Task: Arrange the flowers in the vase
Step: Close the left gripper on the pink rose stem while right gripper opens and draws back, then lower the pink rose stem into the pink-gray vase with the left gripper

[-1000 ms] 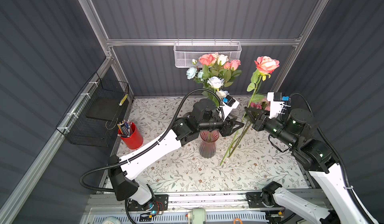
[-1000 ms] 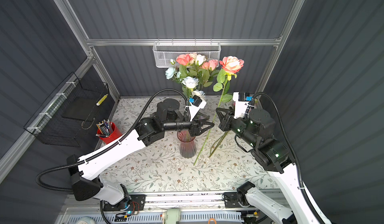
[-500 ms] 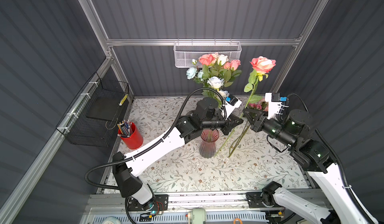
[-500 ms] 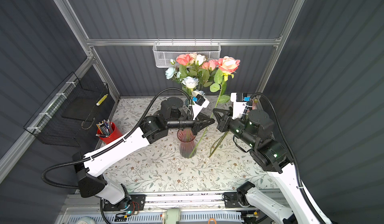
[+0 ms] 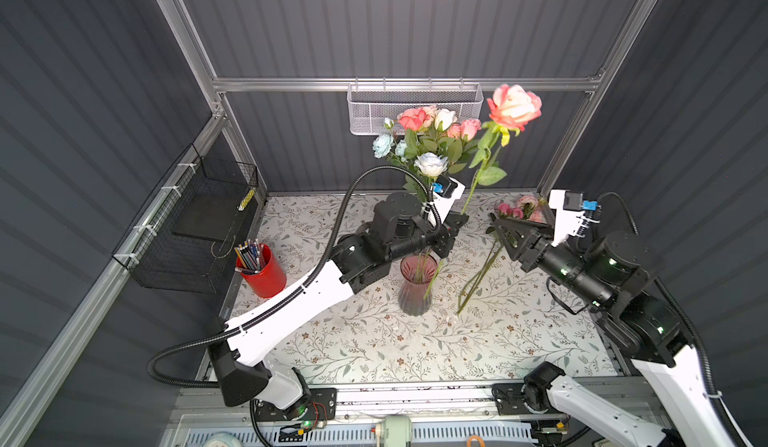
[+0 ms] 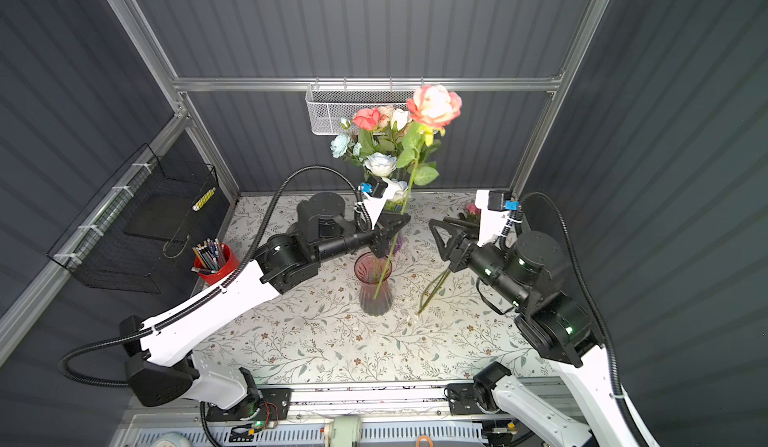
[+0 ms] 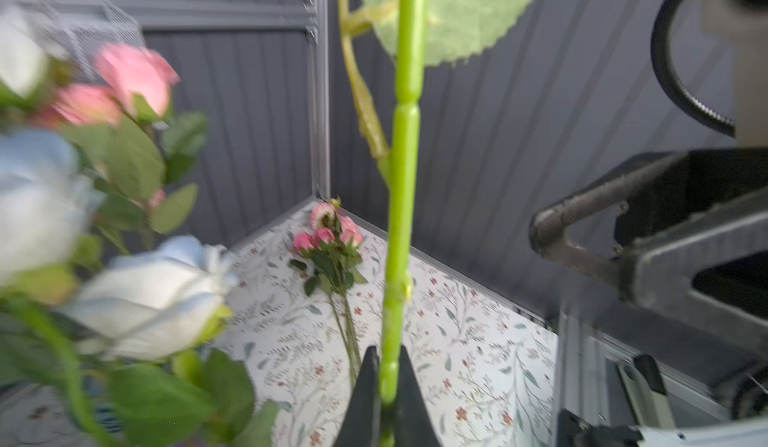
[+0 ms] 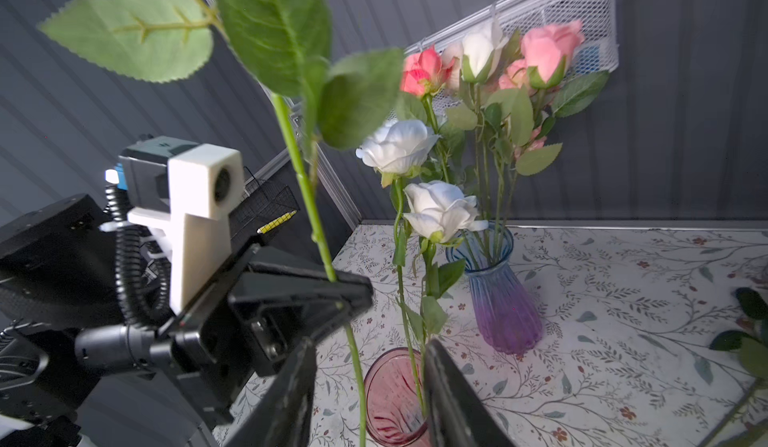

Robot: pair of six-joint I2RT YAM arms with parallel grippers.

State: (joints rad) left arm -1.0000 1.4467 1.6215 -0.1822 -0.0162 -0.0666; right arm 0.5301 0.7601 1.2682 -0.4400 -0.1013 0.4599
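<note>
A tall coral rose (image 5: 514, 106) (image 6: 434, 106) stands upright, and my left gripper (image 5: 457, 220) (image 6: 399, 218) (image 7: 388, 353) is shut on its green stem (image 7: 401, 216). The stem's lower end hangs beside the pink vase (image 5: 415, 287) (image 8: 390, 395), outside its rim in the right wrist view. Two white roses (image 8: 440, 208) stand in that vase. My right gripper (image 5: 500, 227) (image 6: 440, 227) (image 8: 370, 343) is open, a little to the right of the stem and apart from it. Pink and white flowers (image 8: 548, 46) fill a blue-purple vase (image 8: 498, 299) behind.
Small pink roses (image 5: 519, 210) (image 7: 328, 233) lie at the back right corner, and loose green stems (image 5: 478, 283) lie right of the pink vase. A red pencil cup (image 5: 262, 272) and black wire basket (image 5: 195, 224) stand at the left. A white mesh basket (image 5: 415, 106) hangs on the back wall.
My left gripper closed on the coral rose's stem. My right gripper then opened, let the stem go and drew back to the right. The rose stands more upright.
</note>
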